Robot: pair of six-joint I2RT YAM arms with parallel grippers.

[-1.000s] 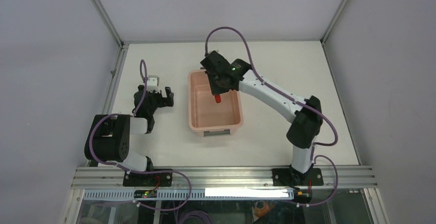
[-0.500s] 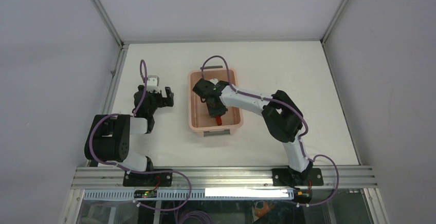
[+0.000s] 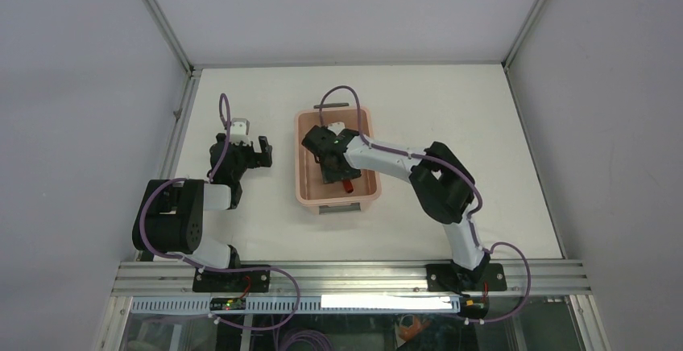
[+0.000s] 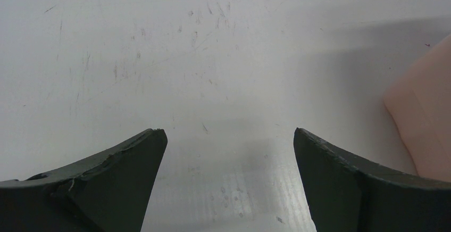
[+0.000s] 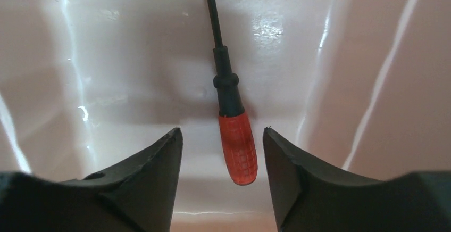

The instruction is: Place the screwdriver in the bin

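Screwdriver [image 5: 237,147] is in the bin [image 3: 300,158], lying flat on the floor at the near end. Wrist view: the red handle points back at the camera and the shaft runs away, out of the top of the frame.

Right gripper [image 5: 222,132] is down inside the bin, jaws spread either side of the handle. There is a visible gap on both sides and nothing is pinched. The right finger's gap looks slightly tighter than the left's. Can't tell from either view whether the fingertips touch the floor.

Clearance: the bin wall rises close on the right side of the wrist view, with more floor showing on the left. From the top camera, the gripper sits between the two long walls, and the near short wall is just beyond the handle.

Screwdriver look: short red handle with a gridded grip and a rounded butt end. A black collar with a small flange leads into a thin dark shaft.

Left gripper [image 4: 227,136] hovers over the table [image 4: 159,56] left of the bin, jaws wide apart and holding nothing. The bin's rounded corner shows past its right finger, not touching.
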